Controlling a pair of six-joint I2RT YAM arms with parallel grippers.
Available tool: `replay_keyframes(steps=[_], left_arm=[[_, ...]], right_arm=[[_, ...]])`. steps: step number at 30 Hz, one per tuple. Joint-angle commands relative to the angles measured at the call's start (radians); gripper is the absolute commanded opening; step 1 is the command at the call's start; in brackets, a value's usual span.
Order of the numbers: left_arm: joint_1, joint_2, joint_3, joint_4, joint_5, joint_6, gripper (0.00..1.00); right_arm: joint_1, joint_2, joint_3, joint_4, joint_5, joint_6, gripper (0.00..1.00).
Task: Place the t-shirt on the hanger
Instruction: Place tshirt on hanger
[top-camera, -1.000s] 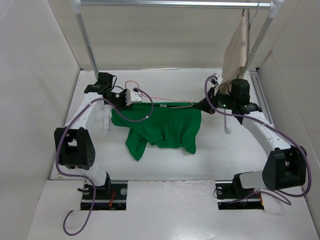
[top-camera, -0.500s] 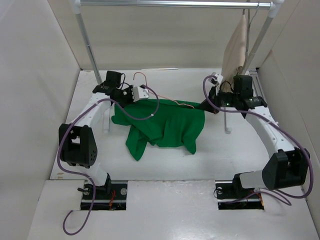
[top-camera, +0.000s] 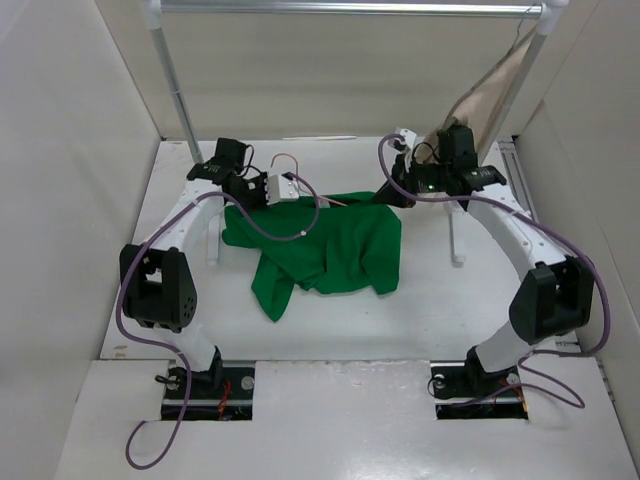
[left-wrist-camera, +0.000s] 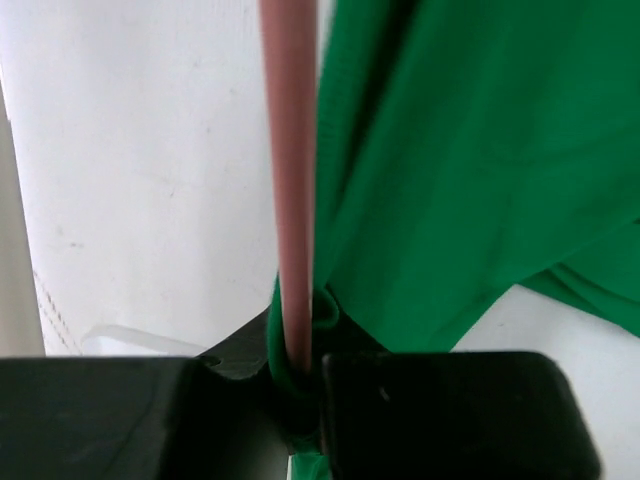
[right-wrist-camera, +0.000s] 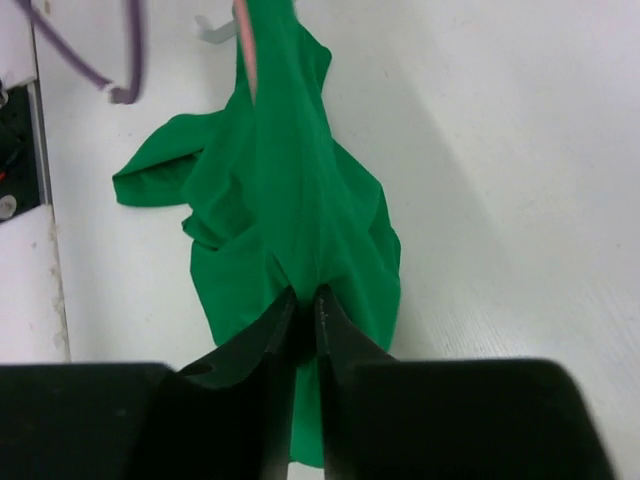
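The bright green t-shirt (top-camera: 330, 250) lies crumpled mid-table, its top edge lifted between both grippers. The thin pink hanger (top-camera: 335, 202) runs along that edge, its hook near the left wrist. My left gripper (top-camera: 290, 190) is shut on the hanger's rod (left-wrist-camera: 290, 200), with a green hem of the t-shirt (left-wrist-camera: 470, 150) caught around it between the jaws (left-wrist-camera: 298, 385). My right gripper (top-camera: 385, 195) pinches the shirt's far shoulder. In the right wrist view its jaws (right-wrist-camera: 303, 305) stand almost together, with the t-shirt (right-wrist-camera: 290, 190) gathered at the tips and the hanger (right-wrist-camera: 245, 45) beyond.
A beige garment (top-camera: 485, 85) hangs from the metal rack bar (top-camera: 340, 8) at the back right, pulled slantwise behind the right arm. Rack poles (top-camera: 175, 85) stand at both back corners. Small clear stands (top-camera: 455, 240) sit beside the shirt. Walls close in left and right.
My right gripper has moved left and back, bunching the shirt's right side inward. The left gripper stayed about in place with the hanger. The beige garment swung.
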Motion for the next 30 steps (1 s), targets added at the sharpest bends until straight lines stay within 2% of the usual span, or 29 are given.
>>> replay_keyframes(steps=[1, 3, 5, 6, 7, 8, 10, 12, 16, 18, 19, 23, 24, 25, 26, 28, 29, 30], left_arm=[[-0.021, -0.012, 0.070, -0.154, 0.118, 0.041, 0.00], [-0.030, -0.012, 0.070, -0.163, 0.118, 0.041, 0.00], [-0.040, -0.012, 0.070, -0.163, 0.140, 0.041, 0.00], [-0.050, -0.012, 0.070, -0.163, 0.140, 0.041, 0.00], [-0.066, -0.012, 0.070, -0.163, 0.140, 0.041, 0.00], [-0.066, -0.012, 0.070, -0.163, 0.140, 0.041, 0.00], [-0.066, -0.012, 0.061, -0.163, 0.152, 0.032, 0.00], [-0.066, -0.012, 0.061, -0.152, 0.152, 0.023, 0.00], [-0.066, -0.012, 0.084, -0.161, 0.181, 0.023, 0.00], [-0.066, -0.012, 0.095, -0.210, 0.219, 0.084, 0.00], [-0.066, -0.012, 0.095, -0.230, 0.232, 0.105, 0.00], [-0.066, -0.021, 0.104, -0.301, 0.285, 0.170, 0.00], [-0.066, -0.021, 0.104, -0.301, 0.285, 0.170, 0.00], [-0.066, -0.021, 0.104, -0.301, 0.302, 0.170, 0.00], [-0.066, -0.021, 0.104, -0.301, 0.316, 0.153, 0.00], [-0.040, -0.032, 0.104, -0.290, 0.333, 0.132, 0.00], [-0.027, -0.032, 0.104, -0.280, 0.351, 0.123, 0.00], [-0.015, -0.041, 0.095, -0.280, 0.360, 0.104, 0.00]], right_arm=[[0.021, 0.031, 0.013, 0.139, -0.027, 0.063, 0.21], [0.079, 0.063, 0.077, 0.145, 0.002, 0.038, 0.30], [0.119, 0.081, 0.120, 0.096, 0.011, -0.001, 0.47], [0.150, 0.090, 0.134, 0.080, 0.011, -0.019, 0.51], [0.161, 0.091, 0.143, 0.071, 0.011, -0.048, 0.56], [0.170, 0.091, 0.143, 0.071, 0.011, -0.048, 0.69], [0.182, 0.060, 0.105, 0.080, 0.011, -0.073, 0.80], [0.210, 0.040, 0.082, 0.089, 0.035, -0.085, 0.88], [0.276, 0.038, 0.059, 0.089, 0.137, -0.133, 0.89], [0.276, 0.058, 0.050, 0.099, 0.184, -0.133, 0.81], [0.276, 0.073, 0.050, 0.121, 0.251, -0.133, 0.71], [0.276, 0.141, 0.067, 0.165, 0.319, -0.124, 0.50], [0.276, 0.155, 0.067, 0.174, 0.319, -0.124, 0.50], [0.276, 0.164, 0.079, 0.183, 0.297, -0.113, 0.37], [0.276, 0.173, 0.079, 0.194, 0.284, -0.113, 0.30], [0.276, 0.173, 0.079, 0.194, 0.275, -0.092, 0.04], [0.276, 0.173, 0.068, 0.215, 0.266, -0.082, 0.00], [0.276, 0.154, 0.055, 0.215, 0.253, -0.082, 0.00]])
